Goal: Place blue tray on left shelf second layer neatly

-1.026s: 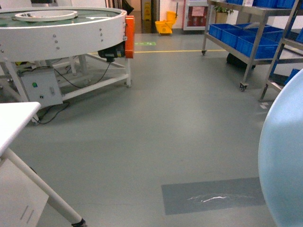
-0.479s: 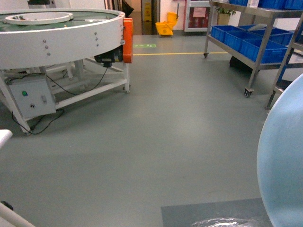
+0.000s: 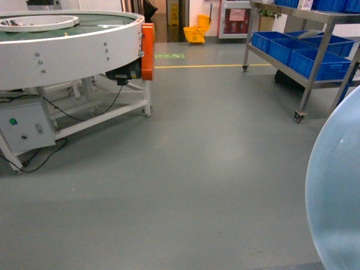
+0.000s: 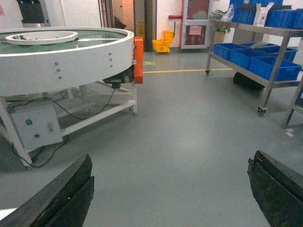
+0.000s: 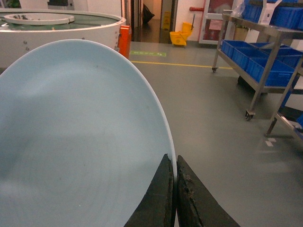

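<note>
The blue tray (image 5: pixel 80 142) is a pale sky-blue round dish that fills the left of the right wrist view. My right gripper (image 5: pixel 174 158) is shut on its rim, and the thin edge runs up between the two dark fingers. In the head view the tray (image 3: pixel 337 191) stands on edge and covers the lower right corner. My left gripper (image 4: pixel 171 158) is open above the grey floor with nothing between its fingers. A wheeled steel shelf rack (image 3: pixel 306 53) stands at the far right with bright-blue crates (image 3: pixel 292 48) on its lower layer. Neither gripper shows in the head view.
A large round white conveyor machine (image 3: pixel 67 39) with an orange end plate stands at the left. A control box (image 3: pixel 22 126) and loose cables sit under it. A yellow mop bucket (image 3: pixel 195 34) stands by the far doorway. A second rack's leg (image 4: pixel 293 106) shows at the right edge.
The head view has moved forward. The white table at lower left and the dark floor patch have slid out of view. The round machine is nearer, and the tray remains held at right.
</note>
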Controlling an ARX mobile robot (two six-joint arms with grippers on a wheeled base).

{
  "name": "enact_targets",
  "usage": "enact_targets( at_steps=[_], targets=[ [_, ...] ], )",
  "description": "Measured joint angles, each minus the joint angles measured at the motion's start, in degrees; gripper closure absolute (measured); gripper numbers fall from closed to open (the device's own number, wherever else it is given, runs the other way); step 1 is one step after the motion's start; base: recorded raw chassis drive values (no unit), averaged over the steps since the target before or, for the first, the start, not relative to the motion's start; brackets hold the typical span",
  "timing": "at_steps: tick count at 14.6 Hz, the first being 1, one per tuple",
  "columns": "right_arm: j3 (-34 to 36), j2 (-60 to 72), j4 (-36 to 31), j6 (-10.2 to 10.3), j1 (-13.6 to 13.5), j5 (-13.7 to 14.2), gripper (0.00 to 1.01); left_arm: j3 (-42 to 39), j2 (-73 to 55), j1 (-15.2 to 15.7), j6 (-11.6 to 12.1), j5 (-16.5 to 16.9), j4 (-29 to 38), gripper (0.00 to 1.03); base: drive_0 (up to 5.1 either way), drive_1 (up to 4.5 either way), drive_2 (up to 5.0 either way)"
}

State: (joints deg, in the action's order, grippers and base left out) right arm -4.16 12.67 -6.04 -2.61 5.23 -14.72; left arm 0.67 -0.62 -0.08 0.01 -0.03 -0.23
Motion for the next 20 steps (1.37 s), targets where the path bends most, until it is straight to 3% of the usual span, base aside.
enact_targets(
  at_steps=[20],
  targets=[
    [0.0, 0.0, -0.4, 0.0, 0.0, 0.0, 0.99, 0.0, 0.0, 0.0, 0.0, 0.0, 0.0, 0.05, -0.1, 4.06, -4.2]
  ],
)
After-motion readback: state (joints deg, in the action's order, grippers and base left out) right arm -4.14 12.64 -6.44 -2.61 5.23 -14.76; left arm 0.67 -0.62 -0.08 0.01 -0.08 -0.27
